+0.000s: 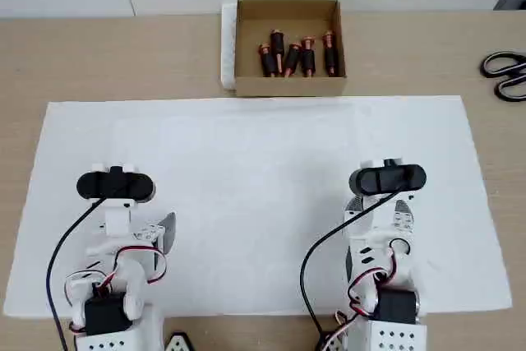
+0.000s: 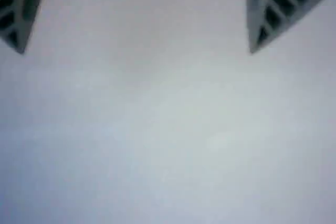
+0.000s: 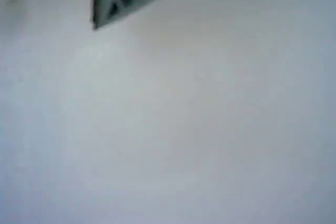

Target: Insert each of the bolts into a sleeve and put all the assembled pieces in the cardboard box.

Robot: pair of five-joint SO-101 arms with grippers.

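Lying together in the cardboard box [image 1: 288, 86], five sleeved bolts [image 1: 292, 59].

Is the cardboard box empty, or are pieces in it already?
Not empty: five assembled bolt-and-sleeve pieces lie side by side on the floor of the cardboard box.

blk sleeves [image 1: 331, 58], copper bolts [image 1: 329, 39], brn box [image 1: 288, 85]

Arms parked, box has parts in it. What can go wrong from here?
1. The five assembled pieces lie loose and leaning in the cardboard box, so a knock to the box may jumble them.
2. Slack black cables loop beside both arms and might snag on a later move.
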